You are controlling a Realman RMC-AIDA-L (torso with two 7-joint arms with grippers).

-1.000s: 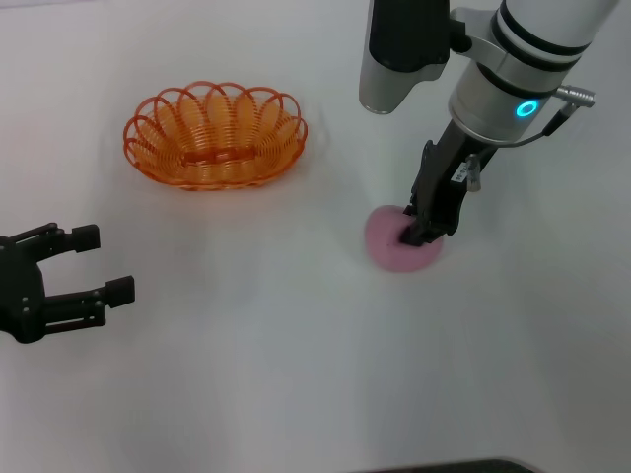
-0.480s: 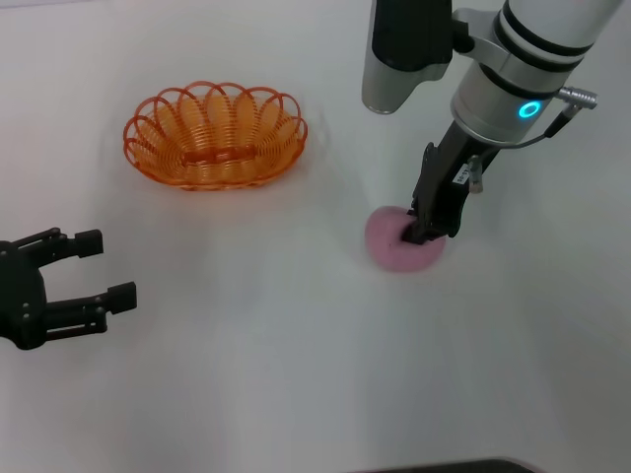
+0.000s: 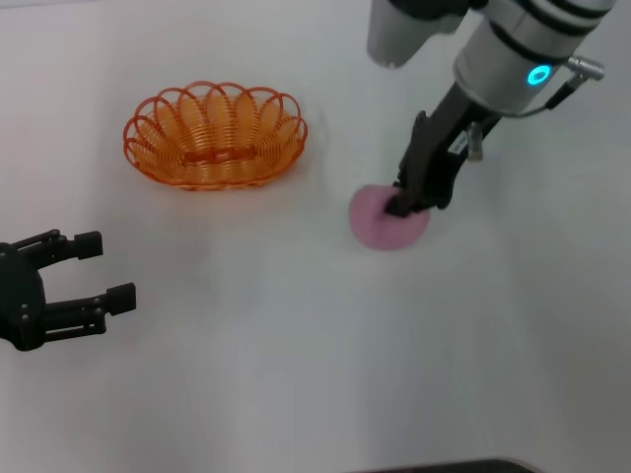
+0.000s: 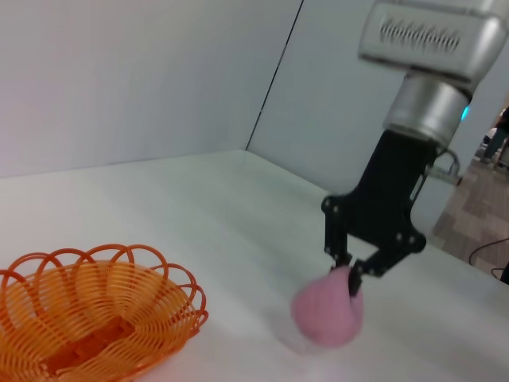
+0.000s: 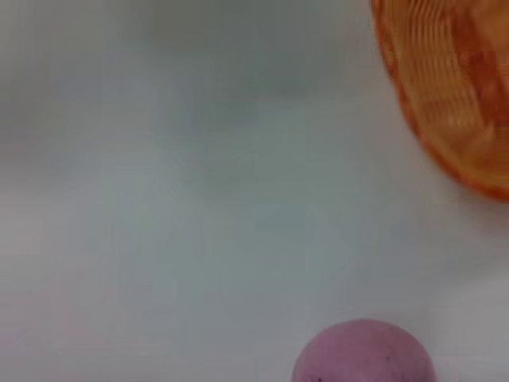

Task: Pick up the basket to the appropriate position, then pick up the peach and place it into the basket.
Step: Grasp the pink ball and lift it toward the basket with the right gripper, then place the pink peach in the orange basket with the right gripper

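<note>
The left gripper (image 3: 84,268) rests open and empty at the near left. Mid-table, the right gripper (image 3: 406,205) pinches the peach (image 3: 380,223) at its top. The basket (image 3: 215,134) stands farther left. Risk: the narrow pinch may slip in transit.

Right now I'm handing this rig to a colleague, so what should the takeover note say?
Right gripper: shut on the peach, just off the white table, right of the basket.
Left gripper: open, holding nothing, idle at the near left.
Basket: empty, upright, far left of centre.
Done: basket placed, peach grasped.
Left: carry the peach over and release it in the basket.
</note>
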